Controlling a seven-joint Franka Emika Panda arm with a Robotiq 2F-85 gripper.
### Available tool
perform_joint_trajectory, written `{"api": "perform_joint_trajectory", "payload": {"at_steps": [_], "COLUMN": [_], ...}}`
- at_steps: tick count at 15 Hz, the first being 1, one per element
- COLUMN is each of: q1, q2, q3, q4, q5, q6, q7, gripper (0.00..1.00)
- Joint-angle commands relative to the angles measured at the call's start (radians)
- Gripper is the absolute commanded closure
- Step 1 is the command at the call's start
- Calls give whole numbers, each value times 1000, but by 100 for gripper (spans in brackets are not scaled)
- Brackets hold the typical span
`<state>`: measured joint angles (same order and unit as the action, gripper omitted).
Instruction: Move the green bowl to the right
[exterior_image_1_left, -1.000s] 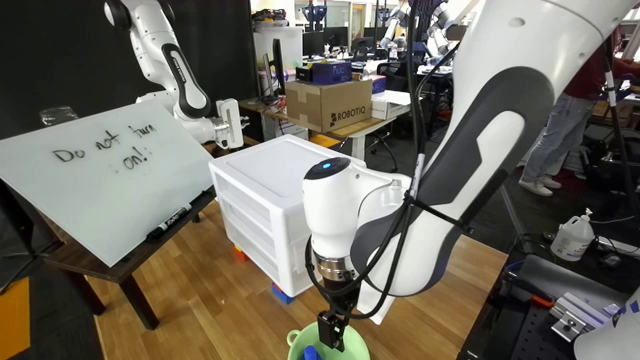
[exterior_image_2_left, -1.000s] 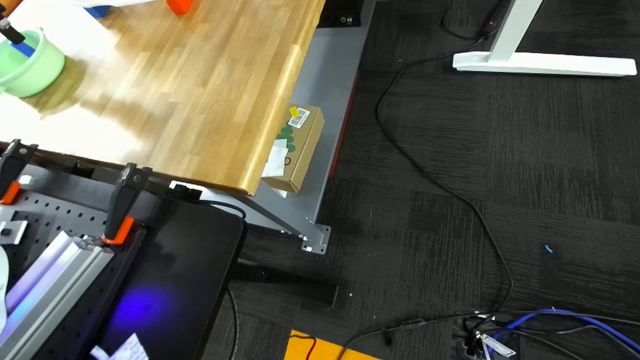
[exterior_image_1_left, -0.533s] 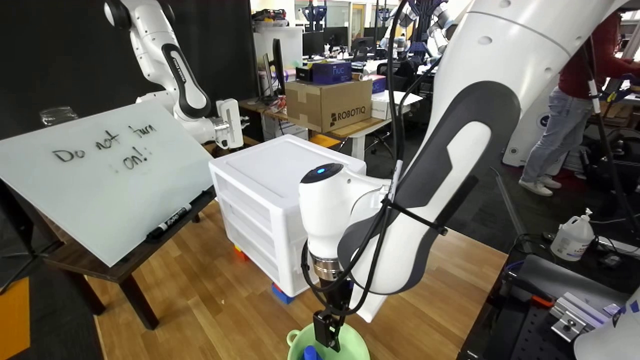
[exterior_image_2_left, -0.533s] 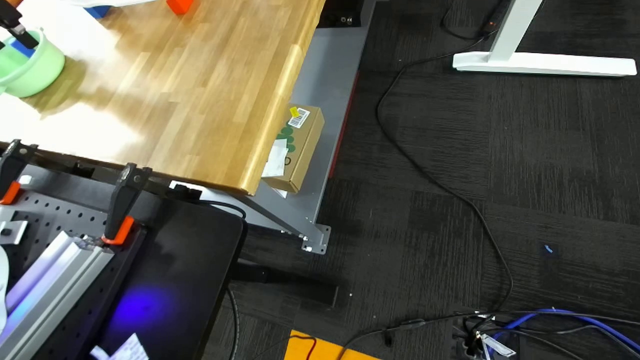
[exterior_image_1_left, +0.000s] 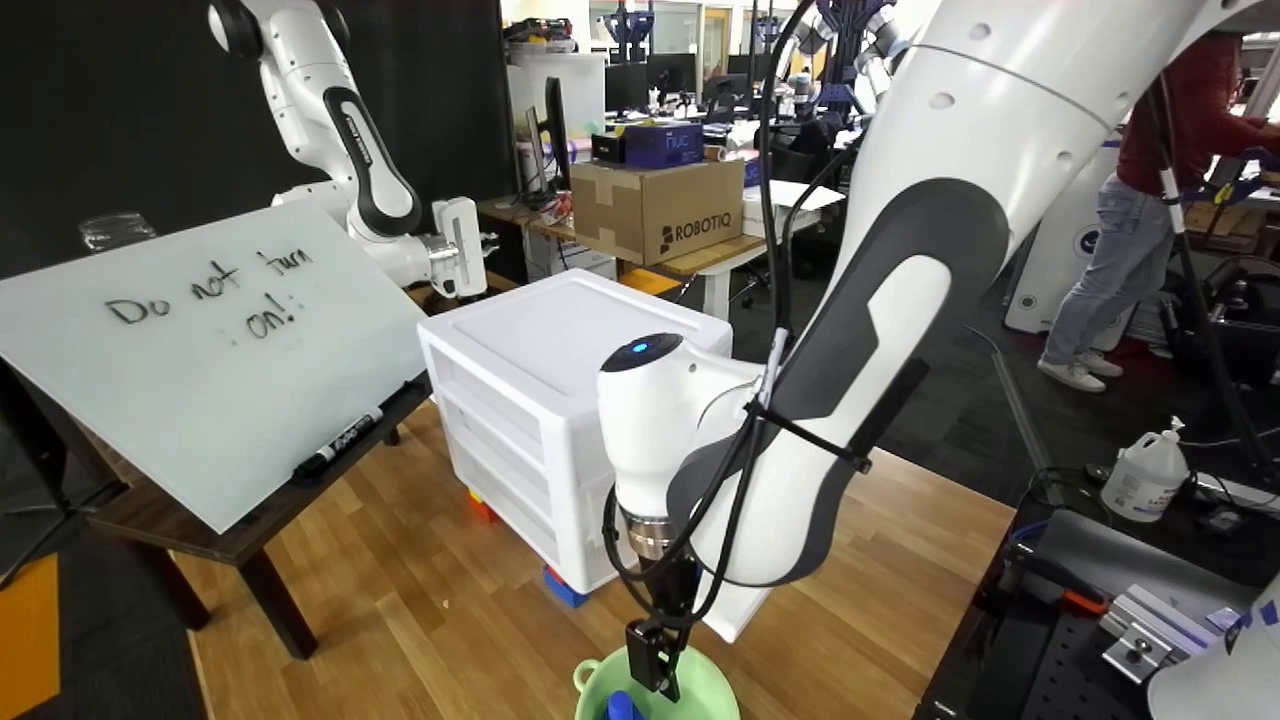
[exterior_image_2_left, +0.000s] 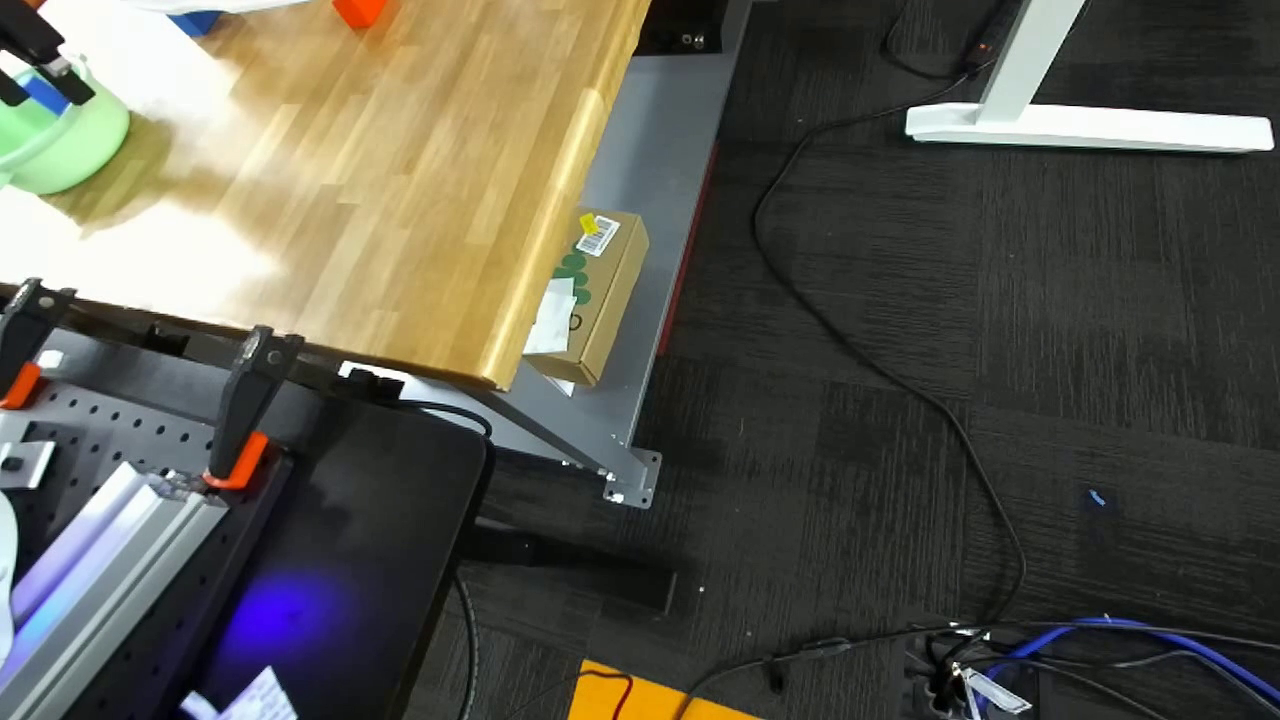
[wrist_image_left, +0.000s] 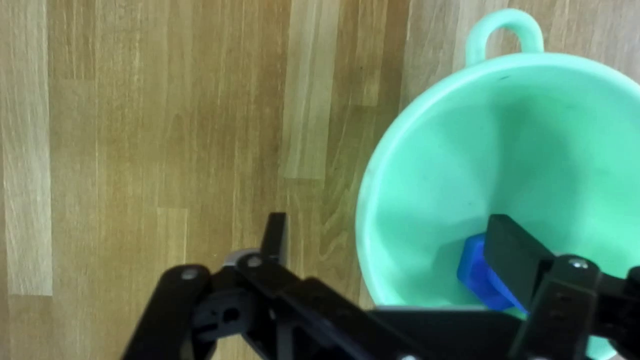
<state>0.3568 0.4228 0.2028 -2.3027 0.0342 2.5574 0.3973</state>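
Claw (wrist_image_left: 390, 235) spread wide, no hold on anything. Green bowl (wrist_image_left: 525, 150) below it on the wooden table (wrist_image_left: 165, 150), most of the bowl lying to the inner finger's side. Rim passes through your gap — outer finger above bare wood, inner finger over the bowl's inside. Blue object (wrist_image_left: 472, 270) in the bowl, right by the inner finger and partly hidden behind it; you can't tell from here whether they touch. Loop handle (wrist_image_left: 505, 19) well ahead of both fingertips, outside your bite. White drawer unit (exterior_image_1_left: 540, 340) beyond the claw in an exterior view, apart from the bowl.

Progress, as I judge it: early. Straddling the rim looks done, or near enough. Whether your fingertips reach below rim height, the views don't settle. Left to do: lower if needed, pinch the wall, carry or slide the bowl right, let go, back off. Caution — a claw just after release would look much like this, and nothing here marks where the bowl should end up, so you can't rule out a finished move on this moment alone. Likelier to me: grasp next, move not yet made.
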Motion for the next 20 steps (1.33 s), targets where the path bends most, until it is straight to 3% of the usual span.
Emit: {"api": "perform_joint_trajectory", "payload": {"at_steps": [1,8,13,20], "q1": [-16,-19,23,171], "q2": [34,52,23,-60], "q3": [1,2,-14,-34], "q4": [25,40,8,-109], "q5": [31,45,10,-70], "q6": [-18,-18,3,116], "q7": [-34,-38,16,217], "gripper": [0,0,0,0]}}
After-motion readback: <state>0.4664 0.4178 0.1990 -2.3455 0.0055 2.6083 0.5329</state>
